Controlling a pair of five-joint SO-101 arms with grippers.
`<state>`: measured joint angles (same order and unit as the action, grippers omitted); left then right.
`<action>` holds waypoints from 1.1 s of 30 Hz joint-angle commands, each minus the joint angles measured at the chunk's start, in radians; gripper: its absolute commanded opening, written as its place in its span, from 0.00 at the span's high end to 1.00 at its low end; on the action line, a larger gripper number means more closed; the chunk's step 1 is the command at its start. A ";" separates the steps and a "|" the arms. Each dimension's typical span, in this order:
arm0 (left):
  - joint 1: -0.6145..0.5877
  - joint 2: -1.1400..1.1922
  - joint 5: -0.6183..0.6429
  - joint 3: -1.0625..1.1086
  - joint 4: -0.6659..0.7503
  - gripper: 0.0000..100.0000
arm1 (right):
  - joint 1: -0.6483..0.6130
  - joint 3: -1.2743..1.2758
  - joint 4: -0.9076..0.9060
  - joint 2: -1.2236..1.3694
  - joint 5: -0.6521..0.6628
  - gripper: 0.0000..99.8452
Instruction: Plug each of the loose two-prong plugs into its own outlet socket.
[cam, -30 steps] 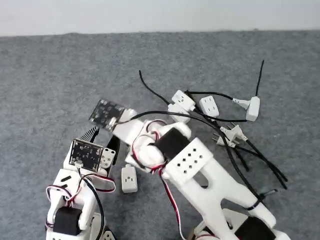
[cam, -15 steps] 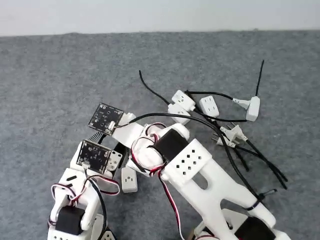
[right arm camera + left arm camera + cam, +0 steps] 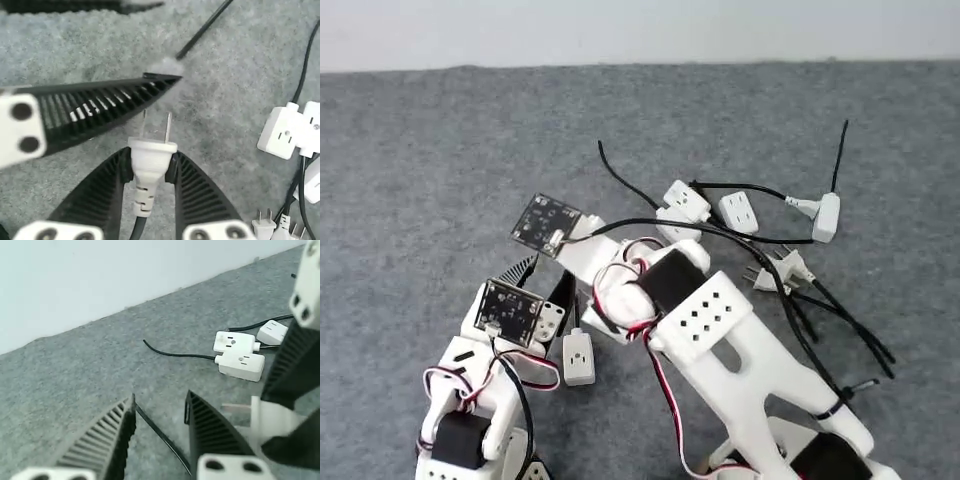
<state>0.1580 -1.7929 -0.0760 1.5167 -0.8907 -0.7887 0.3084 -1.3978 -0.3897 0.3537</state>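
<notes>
One loose socket (image 3: 579, 358), high view: I see it lying on the carpet (image 3: 440, 150), just beside the left arm (image 3: 470, 400).
Left wrist view: my left gripper (image 3: 161, 396) is spread, and a black cable (image 3: 160, 437) runs between its fingers.
Right wrist view: my right gripper (image 3: 150, 152) pinches a white two-prong plug (image 3: 149, 165), with the prongs pointing outward.

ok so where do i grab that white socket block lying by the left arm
Probably best to take the socket block across its two long side walls, coming straight down from above. It lies flat on the carpet with its slotted face up, so those sides are the free parallel faces and the slots stay uncovered.
</notes>
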 commanded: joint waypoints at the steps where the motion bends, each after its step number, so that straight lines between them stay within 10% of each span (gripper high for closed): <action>1: 0.009 0.000 -0.014 -0.007 0.025 0.83 | 0.008 -0.084 -0.002 -0.042 -0.009 0.99; 20: 0.126 0.002 -0.094 0.038 0.025 0.83 | -0.111 -0.293 -0.134 -0.031 -0.014 0.99; 33: 0.054 0.000 -0.089 0.004 0.021 0.83 | 0.065 -0.221 -0.127 -0.033 -0.008 0.99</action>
<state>0.2670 -1.7929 -0.1634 1.5673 -0.8907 -0.7580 0.0844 -1.5328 -0.3943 0.3491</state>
